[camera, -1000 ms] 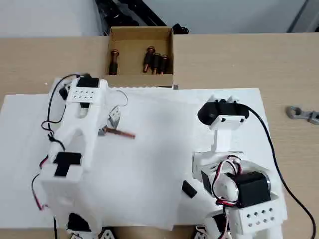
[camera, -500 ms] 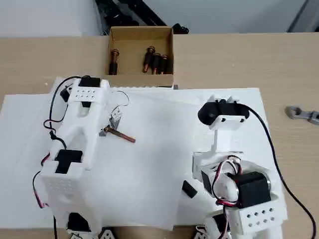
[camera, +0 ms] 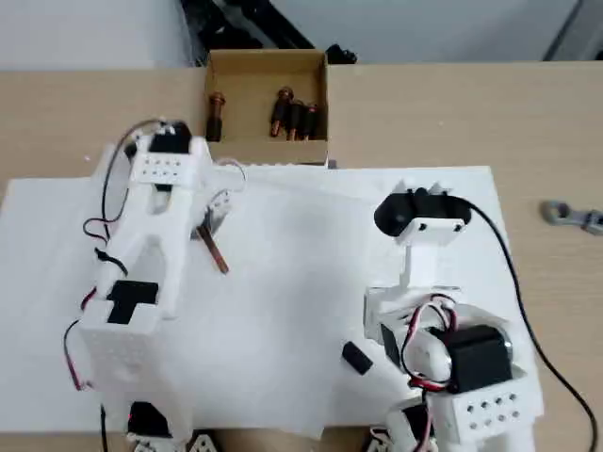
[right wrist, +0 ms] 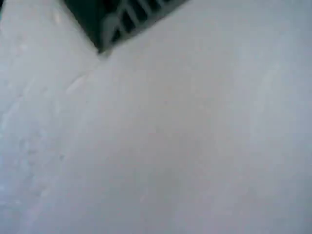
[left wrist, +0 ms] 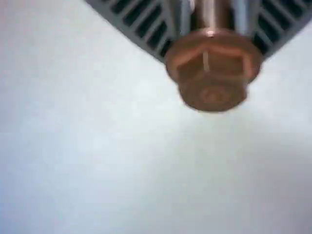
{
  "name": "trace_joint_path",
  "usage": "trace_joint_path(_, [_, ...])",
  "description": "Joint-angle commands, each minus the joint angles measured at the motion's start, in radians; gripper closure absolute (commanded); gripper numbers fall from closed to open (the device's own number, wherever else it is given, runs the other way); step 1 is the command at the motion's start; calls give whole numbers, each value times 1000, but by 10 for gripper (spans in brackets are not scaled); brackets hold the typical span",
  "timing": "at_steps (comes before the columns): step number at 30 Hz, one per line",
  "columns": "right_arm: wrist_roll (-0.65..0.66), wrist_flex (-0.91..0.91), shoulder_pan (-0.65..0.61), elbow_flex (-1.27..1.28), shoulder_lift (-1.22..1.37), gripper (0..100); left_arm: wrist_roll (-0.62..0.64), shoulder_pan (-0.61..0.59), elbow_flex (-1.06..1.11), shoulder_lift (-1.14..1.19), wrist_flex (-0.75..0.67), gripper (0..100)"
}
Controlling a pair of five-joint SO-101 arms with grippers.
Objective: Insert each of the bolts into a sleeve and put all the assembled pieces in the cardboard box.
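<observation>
Swung round, the bolt (camera: 213,252) slants over white sheet (camera: 283,320).

Between the two arms the white sheet (camera: 292,301) gives a wide path up to the cardboard box (camera: 268,152). The left arm (camera: 151,235) stands close before one near corner of the box, and its bolt (camera: 214,254) juts toward the middle. Inside the box, a gap lies between a single piece (camera: 216,115) and three pieces (camera: 295,115). The right arm (camera: 424,235) stands well apart.
</observation>
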Motion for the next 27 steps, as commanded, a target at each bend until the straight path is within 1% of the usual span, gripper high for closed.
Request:
trace_joint_path(1, [2, -2, -10, -3, -2, 873, -64, 6, -84, -6, 32, 995])
trace_joint_path(4, [0, -2, -10, -3, -2, 873, -173, 6, -82, -6, 34, 995])
trace_joint_path(8, [0, -5, -10, -3, -2, 873, -287, 2, -84, -8, 43, 995])
trace_joint_path(11, [3, -5, -10, -5, 5, 873, -381, 0, -94, -17, 84, 995])
trace_joint_path(13, [3, 1, -10, -11, 38, 873, -436, 2, -127, -17, 140, 995])
trace_joint_path(15, [3, 2, -10, -25, 102, 873, -476, 0, -170, -17, 183, 995])
trace_joint_path(18, [6, 15, -12, -58, 240, 871, -485, -14, -203, -29, 183, 995])
trace_joint_path(20, [37, 33, -12, -91, 337, 871, -485, -18, -213, -77, 183, 995])
trace_joint_path(22, [98, 47, -12, -120, 418, 870, -485, -11, -211, -153, 183, 995])
trace_joint_path(27, [273, 54, -18, -147, 506, 869, -555, 68, -174, -377, 183, 995])
